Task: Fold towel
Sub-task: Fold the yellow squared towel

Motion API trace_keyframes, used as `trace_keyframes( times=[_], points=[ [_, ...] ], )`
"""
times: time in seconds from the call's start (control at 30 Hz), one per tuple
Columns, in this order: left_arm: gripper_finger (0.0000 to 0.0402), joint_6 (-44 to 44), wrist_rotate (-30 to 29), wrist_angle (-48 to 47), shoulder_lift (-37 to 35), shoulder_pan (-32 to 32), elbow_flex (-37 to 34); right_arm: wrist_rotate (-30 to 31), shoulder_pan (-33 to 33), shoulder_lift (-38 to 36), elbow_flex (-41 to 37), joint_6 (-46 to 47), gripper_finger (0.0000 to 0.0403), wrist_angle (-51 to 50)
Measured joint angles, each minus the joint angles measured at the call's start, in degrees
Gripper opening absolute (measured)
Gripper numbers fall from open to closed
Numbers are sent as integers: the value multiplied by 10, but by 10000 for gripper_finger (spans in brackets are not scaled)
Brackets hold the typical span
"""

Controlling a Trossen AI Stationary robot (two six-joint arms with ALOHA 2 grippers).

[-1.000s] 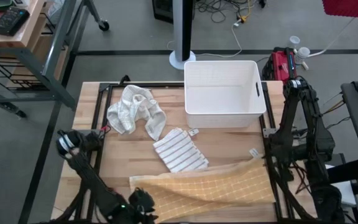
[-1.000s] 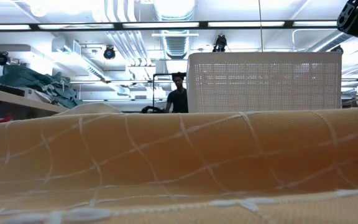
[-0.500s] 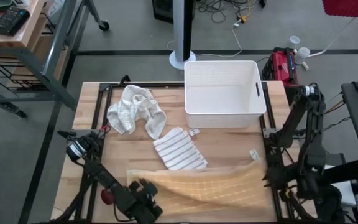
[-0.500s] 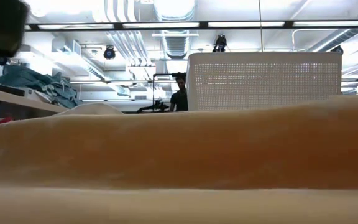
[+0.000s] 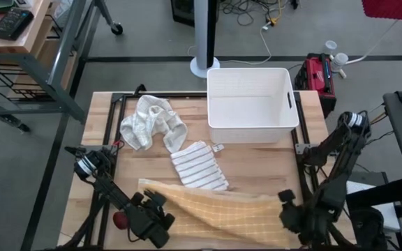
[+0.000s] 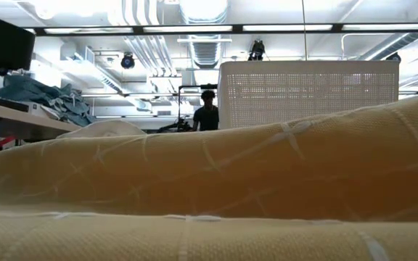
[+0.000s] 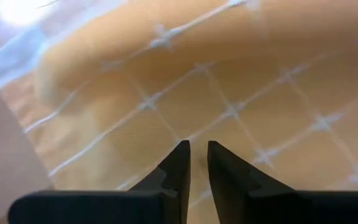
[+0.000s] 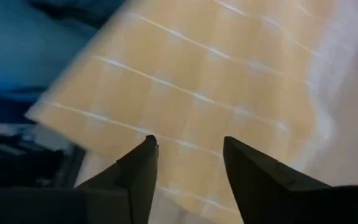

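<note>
Since the earlier frames my left claw [image 5: 160,222] has come down from over the near edge onto the yellow towel [image 5: 218,213], and my right claw [image 5: 289,211] has dropped to the towel's right end at the near right corner of the surface [image 5: 110,150].

Item one: yellow towel, woven cloth with a thin white grid of lines, lying as a long wrinkled band along the near edge, bulging up in soft rolls in the low view. Left claw: fingers [image 7: 178,163] nearly clenched, a narrow gap between the tips, resting on the cloth; I cannot tell whether fabric is pinched. Right claw: fingers [image 8: 143,163] spread apart above the towel's corner, grasping nothing that I can see.

Item two: striped towel [image 5: 199,168], white with fine dark lines, folded to a neat tilted rectangle near the middle of the surface, its near edge touching the yellow towel.

Item three: white towel [image 5: 152,124], nubbly, crumpled in a loose heap toward the far left corner.

Item four: white plastic bin [image 5: 251,104], rectangular, at the far edge, right of middle.
</note>
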Motion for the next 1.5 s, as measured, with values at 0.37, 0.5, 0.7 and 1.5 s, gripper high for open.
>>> trace_keyframes(
  times=[0.37, 0.5, 0.7, 1.5],
  points=[
    [36, -60, 14, 39, 0, 11, -35, -116, -7, 175, 151, -108, 197, -26],
    [37, -60, 4, 40, -2, 13, -37, -135, -14, 215, 178, -129, 196, -44],
    [37, -58, -5, 46, -5, 16, -37, -104, -27, 216, 178, -153, 174, -39],
    [37, -51, 47, 21, -30, 2, -4, -24, -31, 168, 166, -133, 10, -353]
  ],
)
